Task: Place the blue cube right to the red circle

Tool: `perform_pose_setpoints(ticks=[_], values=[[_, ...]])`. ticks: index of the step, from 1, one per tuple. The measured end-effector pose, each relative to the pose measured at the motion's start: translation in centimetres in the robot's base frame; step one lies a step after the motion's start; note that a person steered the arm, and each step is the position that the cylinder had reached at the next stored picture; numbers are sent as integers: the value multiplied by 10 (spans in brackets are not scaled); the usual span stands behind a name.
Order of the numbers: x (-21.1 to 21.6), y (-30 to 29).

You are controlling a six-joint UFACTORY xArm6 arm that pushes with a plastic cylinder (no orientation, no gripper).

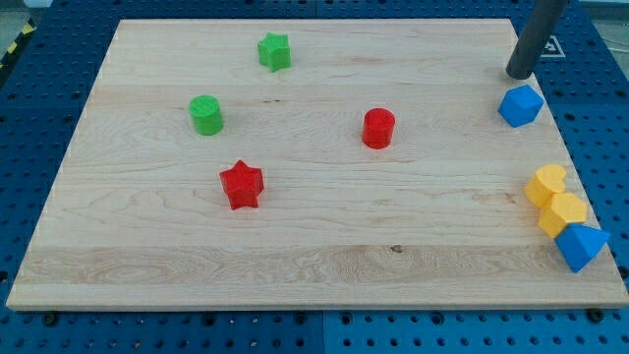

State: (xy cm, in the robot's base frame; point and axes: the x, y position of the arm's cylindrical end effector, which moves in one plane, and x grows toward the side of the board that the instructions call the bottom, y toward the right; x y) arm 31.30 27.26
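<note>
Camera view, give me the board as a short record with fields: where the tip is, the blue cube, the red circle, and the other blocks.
tip: my tip just above the blue cube, at the view's upper right
blue cube: near the board's right edge
red circle: to the view's left of the cube, well apart
board: wooden board
green blocks: green star, green cylinder
red star
right edge cluster: two yellow blocks, a second blue block

A lab test rig, by the look of it: a pale wooden bench (324, 226) rests on a blue perforated mounting plate (39, 93), with yellow-black hazard tape (18, 41) past the top-left corner.
</note>
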Motion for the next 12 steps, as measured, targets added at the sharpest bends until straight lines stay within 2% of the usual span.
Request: perform_pose_setpoints(ticks=[4,9,12], values=[[2,-20],[50,-18],[54,-21]])
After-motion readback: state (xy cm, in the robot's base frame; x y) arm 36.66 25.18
